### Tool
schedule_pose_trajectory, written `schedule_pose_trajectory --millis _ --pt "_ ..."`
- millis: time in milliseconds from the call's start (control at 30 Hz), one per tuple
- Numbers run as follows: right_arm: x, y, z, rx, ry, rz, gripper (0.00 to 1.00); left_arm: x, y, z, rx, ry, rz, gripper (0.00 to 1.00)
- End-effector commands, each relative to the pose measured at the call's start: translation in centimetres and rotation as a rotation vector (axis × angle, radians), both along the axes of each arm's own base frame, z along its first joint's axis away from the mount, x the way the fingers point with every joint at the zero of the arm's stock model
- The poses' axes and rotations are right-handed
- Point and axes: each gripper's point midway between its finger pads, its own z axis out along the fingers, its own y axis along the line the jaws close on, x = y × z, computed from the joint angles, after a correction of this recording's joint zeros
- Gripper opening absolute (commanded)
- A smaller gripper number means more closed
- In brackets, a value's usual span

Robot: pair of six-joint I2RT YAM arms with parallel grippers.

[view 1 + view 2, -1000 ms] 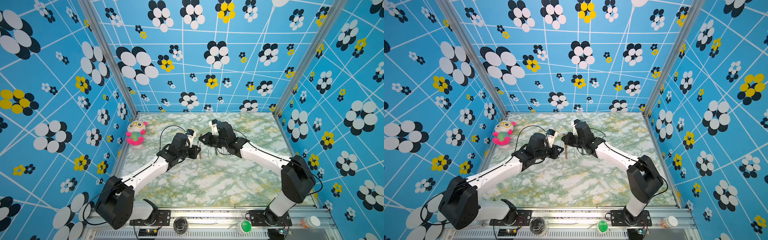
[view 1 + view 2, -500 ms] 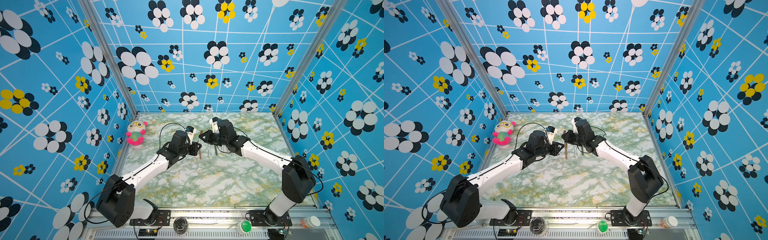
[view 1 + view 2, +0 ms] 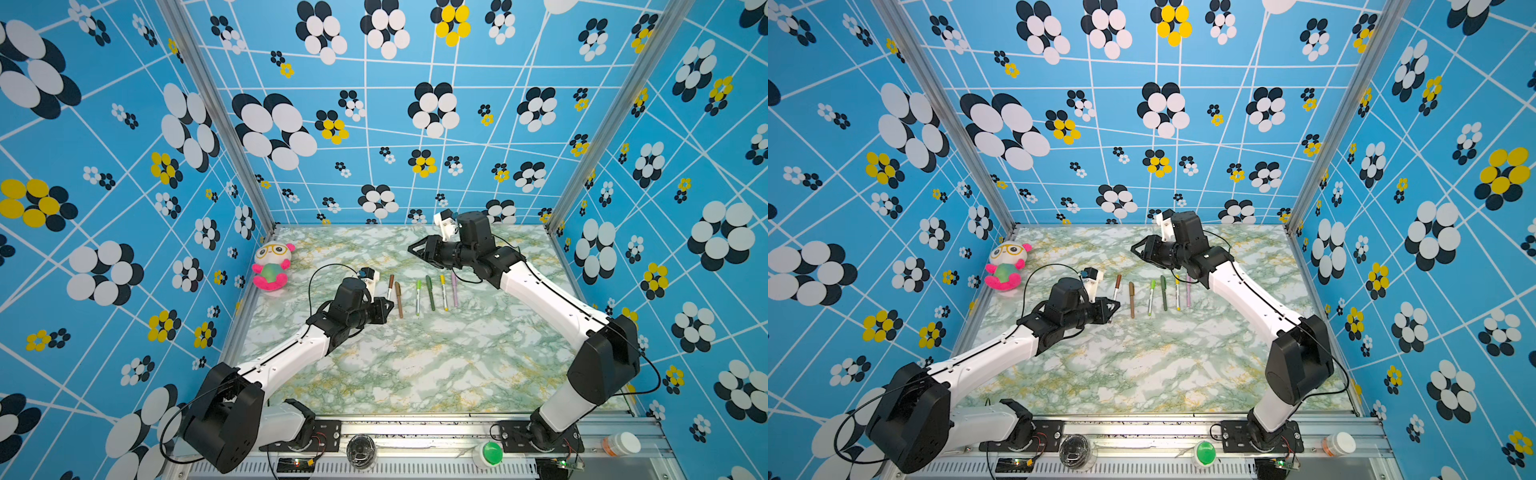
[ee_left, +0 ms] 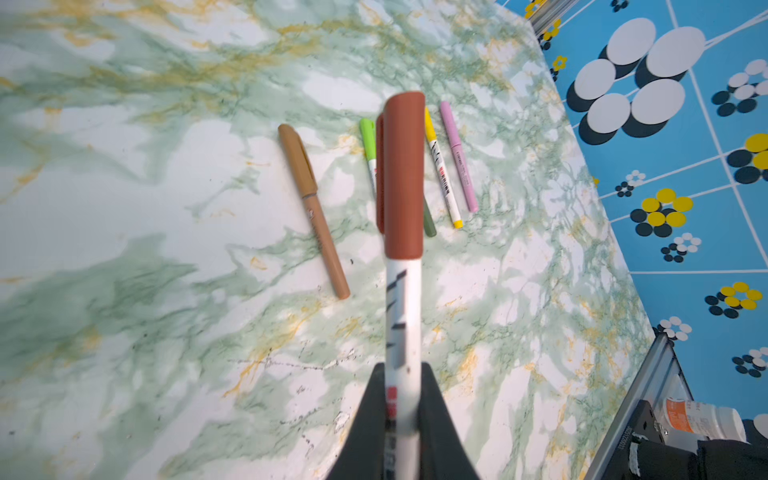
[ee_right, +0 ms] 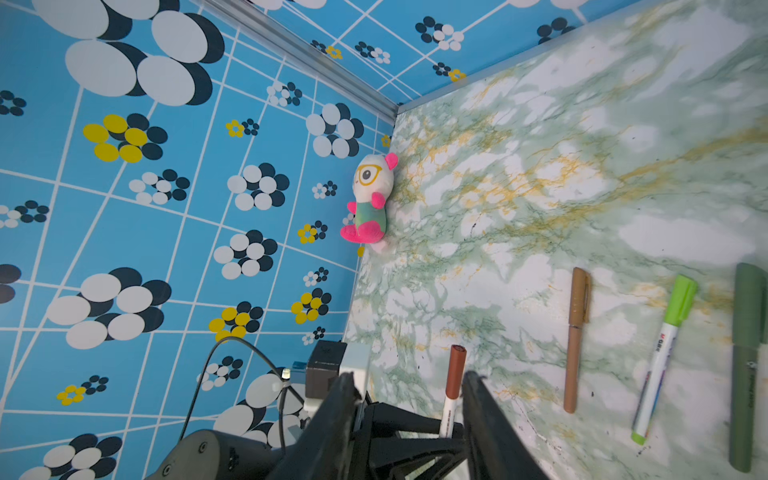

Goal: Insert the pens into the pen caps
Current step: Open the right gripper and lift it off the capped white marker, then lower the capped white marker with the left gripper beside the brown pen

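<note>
Now that the right gripper point(image 3: 417, 250) has opened and drawn back, the left gripper point(image 3: 384, 309) alone clamps the pen point(image 4: 403, 316), its cap point(image 4: 404, 174) seemingly seated.

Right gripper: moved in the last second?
Yes. The right gripper has pulled back toward the rear wall, away from the row of pens and the left gripper.
</note>
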Motion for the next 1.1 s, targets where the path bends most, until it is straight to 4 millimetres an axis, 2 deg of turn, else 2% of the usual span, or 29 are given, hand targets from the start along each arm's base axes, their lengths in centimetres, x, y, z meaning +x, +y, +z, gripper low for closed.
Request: schedule_pose_trajectory --millis 0,100,233,600,833,1067 --pt "-1.2 -1.1 -0.9 -0.045 -0.005 -0.020 0.45 0.1 1.3 -1.4 0.048 0.071 0.078 0.00" --pt "-1.8 -2.2 -2.2 -0.093 0.005 -0.049 0.46 0.6 2.1 -2.7 0.089 0.124 0.144 0.00" --pt "-2.3 -3.6 -3.2 -0.144 0.006 -0.082 0.46 1.7 2.1 -4.0 0.125 0.161 0.175 0.00" --pt "-3.1 -5.3 -3.5 -0.179 -0.014 -0.121 0.46 4.7 1.9 -7.0 0.203 0.194 0.237 0.00" --pt "-3.3 -6.0 -3.2 -0.178 -0.022 -0.133 0.46 5.4 1.5 -9.3 0.221 0.240 0.245 0.00" --pt "-3.3 -6.0 -3.3 -0.172 -0.018 -0.132 0.46 5.9 1.3 -10.4 0.239 0.253 0.247 0.01"
